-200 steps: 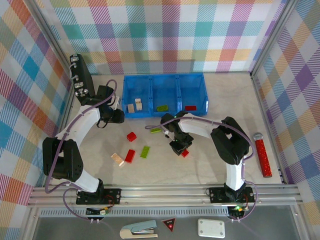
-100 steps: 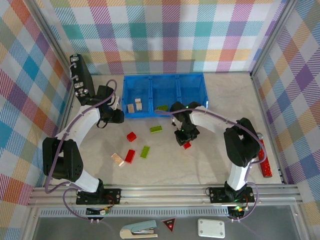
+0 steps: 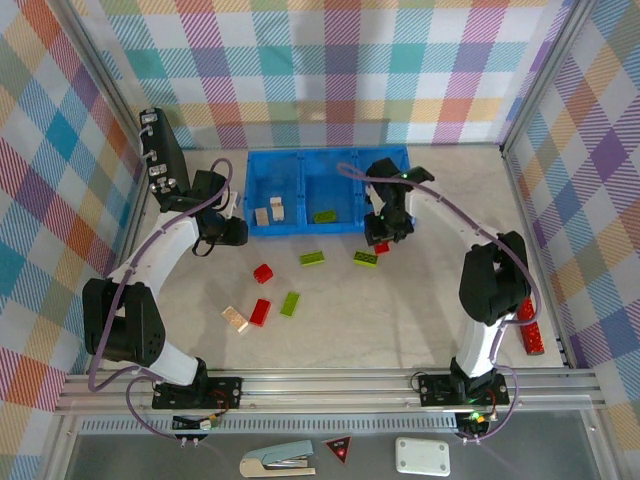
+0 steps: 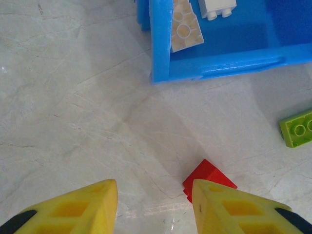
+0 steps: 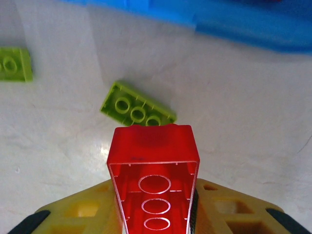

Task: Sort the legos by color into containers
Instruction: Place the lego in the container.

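Red lego point(image 5: 153, 146) pinched in right tool point(image 5: 155, 195) near front edge of tray point(image 5: 243, 27); left tool point(image 4: 155, 187) spread.

- Left arm point(image 3: 150, 262): base bolted at the near edge; lower link leans left to a black elbow; white forearm arches toward the far side and rightward; wrist bends back to the right
- Left gripper point(image 4: 154, 195): high over the table, aimed downward; its two yellow fingers point(image 4: 92, 204) are set well apart, jaws wide
- Right arm point(image 3: 487, 285): base at the near right; lower link upright to a black elbow; white forearm stretches to the far side and leftward; wrist folds back toward the near side
- Right gripper point(image 5: 153, 187): aimed downward; jaws clamped on either side of a red brick point(image 5: 153, 146), held lengthwise with its hollow underside facing the wrist camera
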Controlling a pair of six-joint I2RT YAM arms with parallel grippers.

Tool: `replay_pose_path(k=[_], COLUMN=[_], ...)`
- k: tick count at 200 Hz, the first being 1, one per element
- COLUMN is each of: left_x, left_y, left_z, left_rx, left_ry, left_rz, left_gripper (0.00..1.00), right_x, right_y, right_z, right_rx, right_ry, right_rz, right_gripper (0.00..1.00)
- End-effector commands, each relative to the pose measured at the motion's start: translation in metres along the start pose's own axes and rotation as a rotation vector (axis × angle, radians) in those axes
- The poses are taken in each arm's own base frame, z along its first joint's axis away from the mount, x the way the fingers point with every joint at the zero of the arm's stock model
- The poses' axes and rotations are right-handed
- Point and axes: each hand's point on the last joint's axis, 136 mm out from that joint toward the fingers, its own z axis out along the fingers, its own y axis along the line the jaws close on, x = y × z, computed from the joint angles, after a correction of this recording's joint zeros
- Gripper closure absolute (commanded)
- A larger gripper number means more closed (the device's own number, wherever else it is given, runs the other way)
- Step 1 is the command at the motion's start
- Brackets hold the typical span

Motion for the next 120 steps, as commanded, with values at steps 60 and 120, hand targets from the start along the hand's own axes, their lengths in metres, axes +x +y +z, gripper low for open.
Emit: replay_pose_path(k=[60, 120], left_x=[-0.003, -0.003], left_y=[0.0, 0.0], left_z=[-0.008, -0.008], left_rx=[-0.007, -0.011], left_ry=[-0.036, -0.039], left_rz=[0.019, 0.019], left_gripper=[0.56, 0.56], right_x=[-0.079, -0.124], right_y=[-0.03, -0.044], right_z=[0.014, 0.048], right_rx=[-0.049, -0.08], right_ry=[-0.099, -0.139], right_rz=[0.117, 0.136], right_gripper=[0.64, 0.65])
